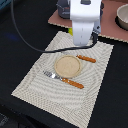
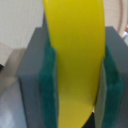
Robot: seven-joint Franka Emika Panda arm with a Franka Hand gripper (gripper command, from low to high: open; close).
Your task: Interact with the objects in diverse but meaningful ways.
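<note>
Yellow banana (image 2: 75, 60) sits clamped between the jaws, filling most of the wrist view; green pads (image 2: 49, 90) press against it on both sides, set in the dark grey jaw blocks. In the exterior view only a sliver of yellow (image 1: 70, 31) shows beside the white gripper (image 1: 85, 40), so the banana is up off the mat, held in the air. No brand, label or readable writing on anything in either view.

Arm pose: white wrist body points straight down, roughly vertical, over the far edge of the beige woven placemat (image 1: 30, 80). A black cable (image 1: 25, 37) loops from the exterior view's upper left across the dark worktop (image 1: 20, 20) to the wrist. Fingertips hang above the mat, not touching it.

On the placemat: a round tan plate (image 1: 67, 65) near the middle. A brown-handled utensil (image 1: 86, 59) lies just beside the plate on the exterior view's right, close under the gripper. A second utensil (image 1: 64, 79) with a silver head and orange-brown handle lies along the plate's near edge. Which kind each one is, too blurred to tell.

Far back: a pinkish board (image 1: 107, 22) at the exterior view's upper right with a pale bowl (image 1: 123, 17) on it, and a grey object (image 1: 63, 10) partly hidden behind the arm.
</note>
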